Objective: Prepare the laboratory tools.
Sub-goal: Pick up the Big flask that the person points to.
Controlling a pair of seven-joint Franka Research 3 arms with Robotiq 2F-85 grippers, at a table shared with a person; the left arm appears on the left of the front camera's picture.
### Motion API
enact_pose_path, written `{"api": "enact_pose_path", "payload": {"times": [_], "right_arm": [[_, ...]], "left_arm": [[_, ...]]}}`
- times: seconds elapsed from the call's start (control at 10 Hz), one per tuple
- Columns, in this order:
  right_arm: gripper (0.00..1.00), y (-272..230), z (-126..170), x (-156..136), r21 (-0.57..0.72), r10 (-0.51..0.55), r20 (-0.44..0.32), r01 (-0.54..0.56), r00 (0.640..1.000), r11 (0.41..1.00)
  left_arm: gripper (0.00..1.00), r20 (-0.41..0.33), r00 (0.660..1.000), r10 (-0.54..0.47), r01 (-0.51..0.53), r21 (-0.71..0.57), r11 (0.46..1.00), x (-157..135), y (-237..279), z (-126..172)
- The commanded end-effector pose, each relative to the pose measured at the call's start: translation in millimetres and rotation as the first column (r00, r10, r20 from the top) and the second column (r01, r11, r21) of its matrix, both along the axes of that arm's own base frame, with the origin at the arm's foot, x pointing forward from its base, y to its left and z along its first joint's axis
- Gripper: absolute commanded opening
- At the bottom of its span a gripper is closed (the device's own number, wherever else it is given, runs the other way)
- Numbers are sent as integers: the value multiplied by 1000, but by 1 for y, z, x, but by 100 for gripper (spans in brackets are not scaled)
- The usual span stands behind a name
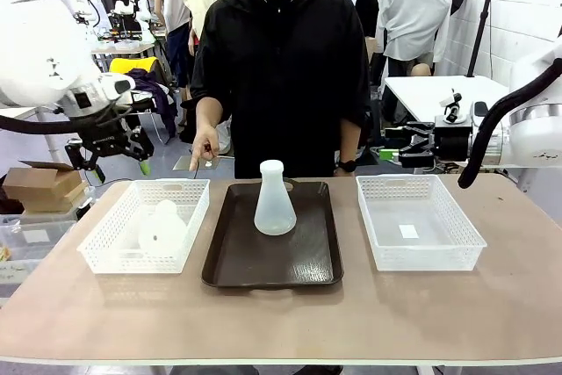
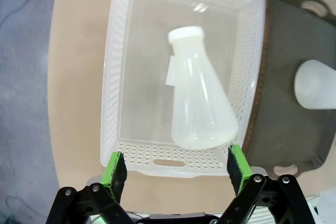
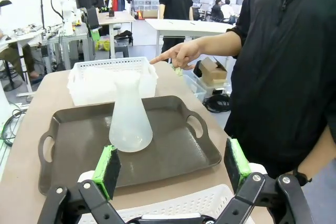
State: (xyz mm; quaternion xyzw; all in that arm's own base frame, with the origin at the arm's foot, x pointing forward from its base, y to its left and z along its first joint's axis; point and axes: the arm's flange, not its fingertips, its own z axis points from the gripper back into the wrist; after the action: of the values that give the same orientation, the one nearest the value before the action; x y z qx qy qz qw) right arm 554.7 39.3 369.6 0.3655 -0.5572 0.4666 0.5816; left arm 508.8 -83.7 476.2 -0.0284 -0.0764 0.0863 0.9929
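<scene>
Dark brown tray (image 1: 237,261) sits mid-table (image 1: 395,313). Upright flask (image 1: 275,199) stands on the tray, in its far half. Second flask (image 1: 162,230) lies on its side in the white basket (image 1: 105,234) just left of the tray. Another white basket (image 1: 421,256) sits right of the tray with a small white slip in it. Left claw (image 2: 176,166) hangs above the tray's left-hand basket, wide open, holding nothing. Right claw (image 3: 173,166) is right of the tray, facing the upright flask, also wide open and holding nothing. Person's hand (image 1: 204,148) points a forefinger down beyond the tray's far left corner.
</scene>
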Motion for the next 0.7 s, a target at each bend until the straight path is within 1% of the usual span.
{"api": "enact_pose_path", "payload": {"times": [0.0,0.1,0.3,0.5,0.6], "right_arm": [[100,1,1,1,-11,10,-8,-10,1000,1000],[100,1,1,1,-11,10,-8,-10,1000,1000],[100,1,1,1,-11,10,-8,-10,1000,1000],[100,1,1,1,-11,10,-8,-10,1000,1000],[100,1,1,1,-11,10,-8,-10,1000,1000]], "left_arm": [[100,-45,997,57,-57,-15,998,27,-8,-7],[100,-31,995,91,-92,-8,996,39,-9,-28],[100,-21,989,144,-145,-11,989,58,-10,-57],[100,-33,985,170,-169,21,985,77,-12,-85],[100,-35,987,156,-154,41,987,80,-17,-98]]}}
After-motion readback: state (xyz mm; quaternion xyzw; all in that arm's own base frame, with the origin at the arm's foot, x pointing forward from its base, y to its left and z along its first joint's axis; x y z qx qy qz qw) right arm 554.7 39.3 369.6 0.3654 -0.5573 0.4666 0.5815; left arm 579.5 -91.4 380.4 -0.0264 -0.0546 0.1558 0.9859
